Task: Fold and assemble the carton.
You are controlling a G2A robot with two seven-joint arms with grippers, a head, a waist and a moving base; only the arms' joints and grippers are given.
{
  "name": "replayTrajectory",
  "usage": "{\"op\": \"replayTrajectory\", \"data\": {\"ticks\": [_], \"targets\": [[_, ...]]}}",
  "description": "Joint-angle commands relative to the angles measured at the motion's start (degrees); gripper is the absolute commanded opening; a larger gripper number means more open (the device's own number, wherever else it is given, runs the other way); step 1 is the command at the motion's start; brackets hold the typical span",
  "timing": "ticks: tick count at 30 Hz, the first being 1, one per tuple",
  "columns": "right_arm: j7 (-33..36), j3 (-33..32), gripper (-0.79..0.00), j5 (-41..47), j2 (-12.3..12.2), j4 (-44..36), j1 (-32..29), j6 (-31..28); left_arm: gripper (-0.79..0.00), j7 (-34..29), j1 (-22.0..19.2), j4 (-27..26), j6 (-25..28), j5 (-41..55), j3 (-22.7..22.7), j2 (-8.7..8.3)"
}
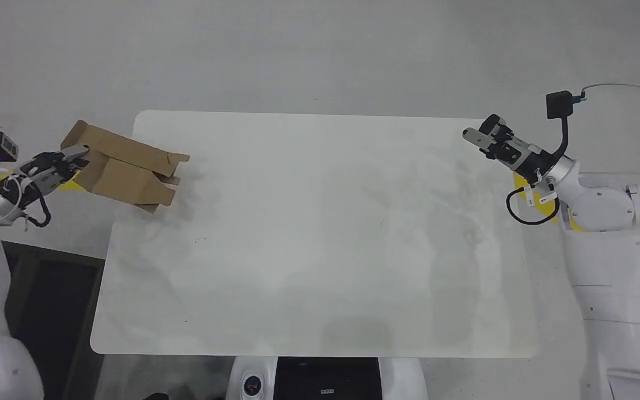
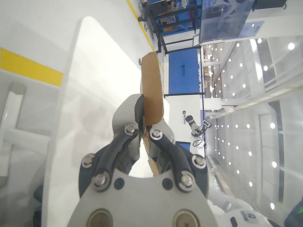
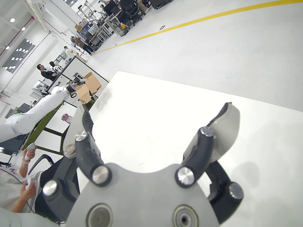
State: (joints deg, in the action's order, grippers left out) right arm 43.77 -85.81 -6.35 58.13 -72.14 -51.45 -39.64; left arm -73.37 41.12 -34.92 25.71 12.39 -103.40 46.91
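Note:
A brown cardboard carton [image 1: 120, 165], folded flat with loose flaps, hangs over the white table's [image 1: 320, 240] far left corner. My left gripper [image 1: 72, 157] is shut on the carton's outer edge, beyond the table's left side. In the left wrist view the carton [image 2: 151, 90] stands edge-on, pinched between the two fingers of the left gripper [image 2: 146, 116]. My right gripper [image 1: 476, 134] hovers open over the far right corner, nothing between its fingers. The right wrist view has the right gripper [image 3: 153, 116] spread wide above bare tabletop, with the carton [image 3: 87, 87] far off at the other arm.
The tabletop [image 3: 165, 109] is bare white with rounded corners. The right arm's cable [image 1: 525, 205] loops beside the table's right edge. Grey floor surrounds the table.

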Motion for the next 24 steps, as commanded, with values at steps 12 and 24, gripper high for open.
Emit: {"op": "replayTrajectory", "data": {"ticks": [12,24], "targets": [[0.0,0.0,0.0,0.0,0.0,0.0,0.0,0.0,-0.785,3.7,-2.3,-14.6,-2.1,7.0,12.7,3.86],[0.0,0.0,0.0,0.0,0.0,0.0,0.0,0.0,-0.785,1.6,-6.7,-18.9,0.4,8.4,26.9,7.46]]}}
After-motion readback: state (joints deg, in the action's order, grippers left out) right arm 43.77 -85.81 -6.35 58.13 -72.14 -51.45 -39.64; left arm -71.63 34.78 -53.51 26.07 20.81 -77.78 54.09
